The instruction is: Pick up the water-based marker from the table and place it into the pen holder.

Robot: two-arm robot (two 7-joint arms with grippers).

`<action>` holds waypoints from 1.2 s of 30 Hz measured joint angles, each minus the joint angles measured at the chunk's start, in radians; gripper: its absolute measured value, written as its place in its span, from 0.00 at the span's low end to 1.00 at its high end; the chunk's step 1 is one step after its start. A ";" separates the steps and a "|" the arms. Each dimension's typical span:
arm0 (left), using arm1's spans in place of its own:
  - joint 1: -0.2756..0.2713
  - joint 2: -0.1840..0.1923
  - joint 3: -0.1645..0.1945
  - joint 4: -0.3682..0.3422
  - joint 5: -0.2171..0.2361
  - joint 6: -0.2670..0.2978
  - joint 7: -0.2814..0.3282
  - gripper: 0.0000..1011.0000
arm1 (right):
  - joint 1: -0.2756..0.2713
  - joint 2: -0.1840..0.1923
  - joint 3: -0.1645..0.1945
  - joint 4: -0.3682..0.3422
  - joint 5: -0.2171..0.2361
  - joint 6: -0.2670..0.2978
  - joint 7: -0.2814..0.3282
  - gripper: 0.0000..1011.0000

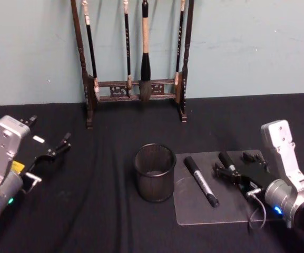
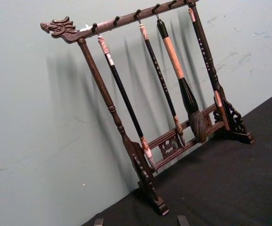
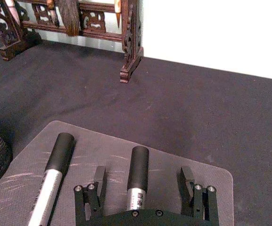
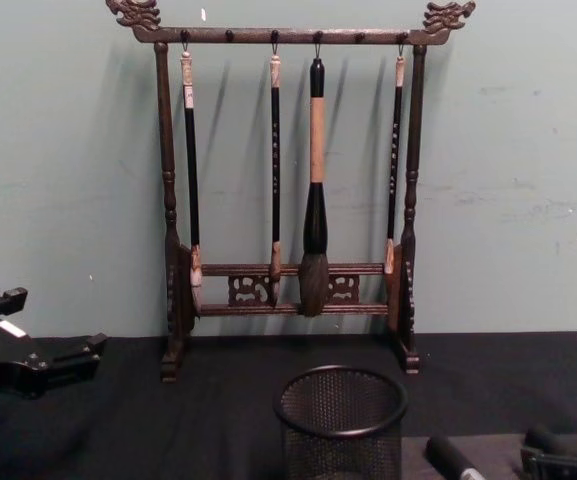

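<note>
Water-based marker point(image 3: 138, 170) flat on the clear mat point(image 1: 194, 211), between the spread fingers of the right hand point(image 3: 143, 175).
Nothing is gripped. A second marker point(image 1: 200, 181) lies beside it, nearer the upright pen holder point(image 1: 154, 191) just left of the mat. The left hand point(image 1: 51, 129) hangs open over the tabletop point(image 1: 88, 216).

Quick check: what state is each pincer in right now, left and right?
Left pincer: open, empty.
Right pincer: open, one finger on each side of a marker, not closed on it.

Wire-mesh pen holder point(image 1: 154, 184), matt tablecloth point(image 1: 88, 211)
</note>
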 joint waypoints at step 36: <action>0.000 0.000 0.000 0.000 0.000 0.000 0.000 1.00 | -0.004 -0.026 0.022 0.012 -0.041 0.009 0.022 0.67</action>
